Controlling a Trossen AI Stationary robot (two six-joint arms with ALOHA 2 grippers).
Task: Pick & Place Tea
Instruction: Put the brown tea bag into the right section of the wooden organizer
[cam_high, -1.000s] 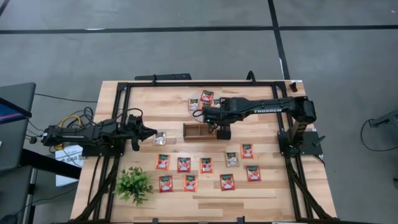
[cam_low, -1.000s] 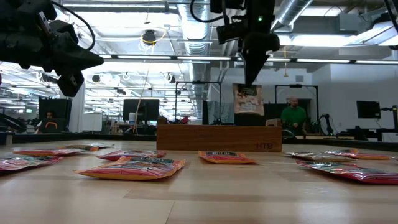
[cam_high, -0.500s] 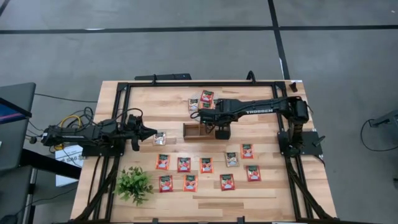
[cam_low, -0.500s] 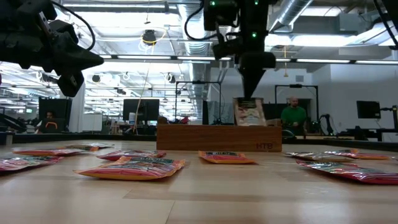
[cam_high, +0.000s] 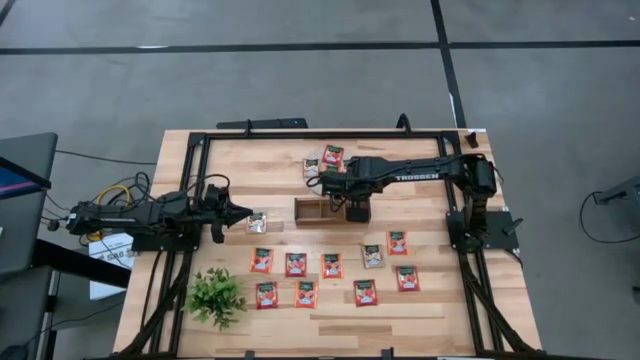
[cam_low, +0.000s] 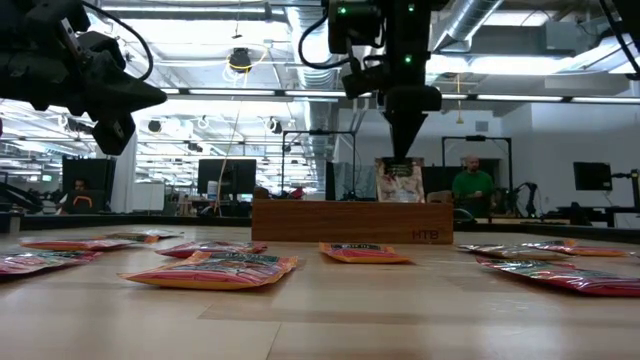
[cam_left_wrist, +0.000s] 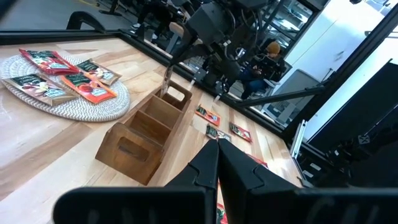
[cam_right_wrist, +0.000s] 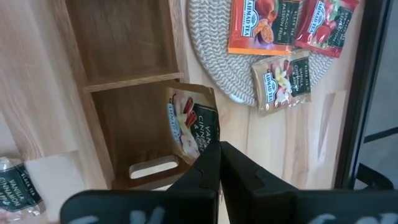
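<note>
The right gripper (cam_low: 404, 150) hangs over the right end of the tray (cam_high: 318, 211), fingers pinched together on the top edge of a sachet (cam_right_wrist: 194, 126) that hangs upright over the end compartment. In the low view the tray wall (cam_low: 350, 221) hides at most the sachet's bottom edge, so it does not touch the floor of the compartment. From above, the arm covers that end of the tray and the sachet itself is not seen.

The left gripper (cam_high: 243, 212) waits above the table's left side, fingers together and holding nothing, just beside a silvery sachet (cam_high: 259, 222).

A few sachets lie on the mat (cam_left_wrist: 93, 107), partly under the right arm in the high view. Two rows of red sachets (cam_high: 296, 264) lie flat on the table (cam_high: 430, 310) in front of the tray; their print is too small to read from above. A plant (cam_high: 215, 296) stands at the front left corner
</note>
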